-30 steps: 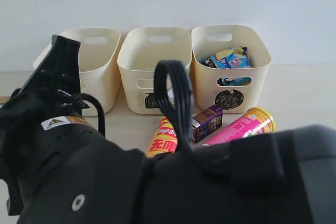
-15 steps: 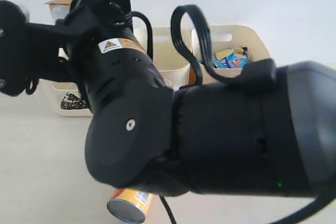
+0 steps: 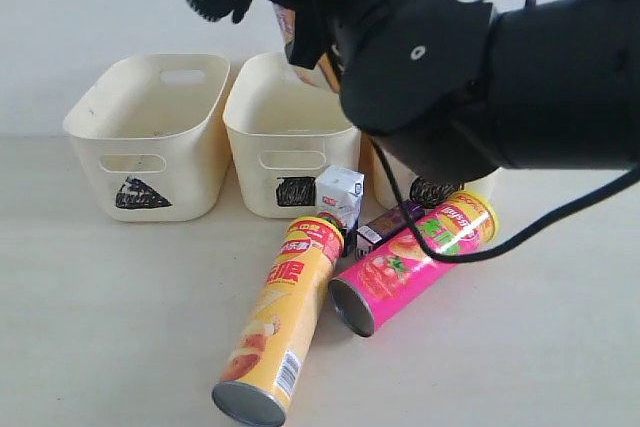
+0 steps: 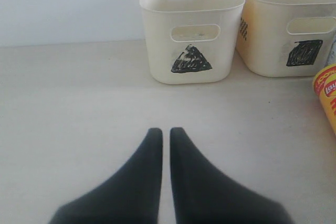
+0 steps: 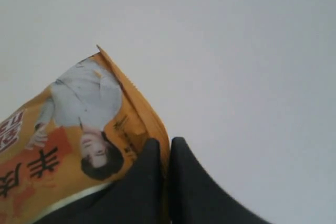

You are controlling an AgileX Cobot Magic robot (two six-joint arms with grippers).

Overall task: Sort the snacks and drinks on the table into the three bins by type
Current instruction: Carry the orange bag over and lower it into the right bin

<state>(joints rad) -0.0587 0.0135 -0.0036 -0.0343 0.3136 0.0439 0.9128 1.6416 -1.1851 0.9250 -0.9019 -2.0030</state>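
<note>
Orange-brown bag (image 5: 79,124) | location: aloft, upper centre of exterior view, over the far side of the square bin (image 3: 248,179) | right gripper (image 5: 164,142): jaws pinched on bag's edge seam | left gripper (image 4: 161,132): pressed together, empty, low over table (image 4: 79,103) | assessment: release needs the bag centred over a bin mouth; circle bin (image 3: 432,191) lies just right, mostly hidden by the arm.

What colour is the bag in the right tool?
Orange bag, clearest in the right wrist view.
</note>
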